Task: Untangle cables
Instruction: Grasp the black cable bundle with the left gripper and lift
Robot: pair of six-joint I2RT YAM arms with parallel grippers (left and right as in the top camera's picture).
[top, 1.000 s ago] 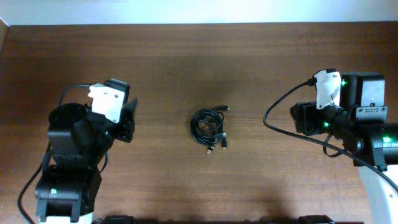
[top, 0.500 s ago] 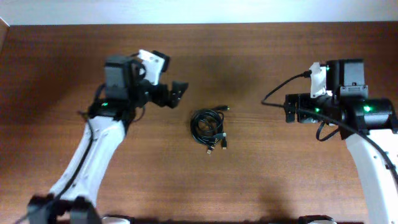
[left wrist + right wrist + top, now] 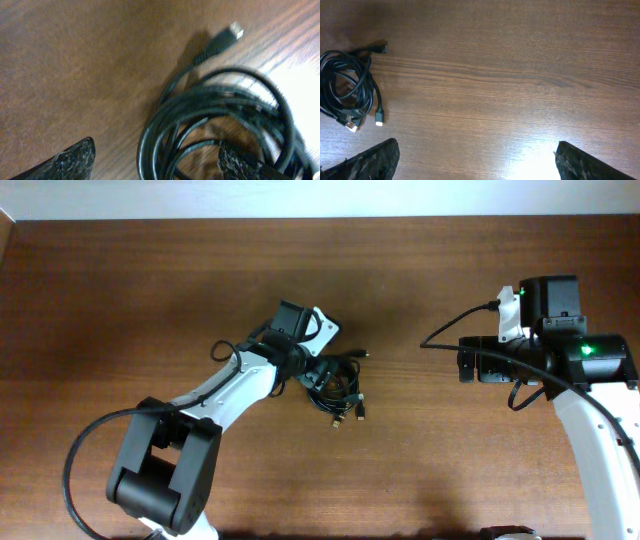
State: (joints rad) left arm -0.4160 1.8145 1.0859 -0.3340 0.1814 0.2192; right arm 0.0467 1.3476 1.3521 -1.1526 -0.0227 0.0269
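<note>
A: Left gripper (image 3: pixel 318 372) is wide open, low over the desk (image 3: pixel 150 280). The cables (image 3: pixel 345 383) lie right under it and just ahead. In the left wrist view most of the coil's strands sit between its fingertips (image 3: pixel 75 160).

B: Risk as we see it: closing here takes the whole bundle, not one cord. Any lift then drags everything along and could pull the tangle tighter.

A: Agreed. The cord is also thin, so it may slip off the pads. Or a fingertip lands on a strand and pins it to the desk.

B: Orientation?

A: Loose coil, flat on the desk, slightly elongated. We put the long axis from the lone plug (image 3: pixel 362 353), out ahead of the left gripper and to one side, across to the cluster of plug ends (image 3: pixel 358 416) on the coil's opposite edge. The lone plug points away from the coil, toward the right arm's side.

B: How many cords?

A: Can't tell, the strands overlap.

B: Right gripper (image 3: pixel 468 363)?

A: Also spread open, holding nothing, well apart from the cables. Its wrist view has them far ahead and off to one side (image 3: pixel 347 82).

B: So nothing anchors the far side. If the left pulls alone, we expect the coil just slides.
</note>
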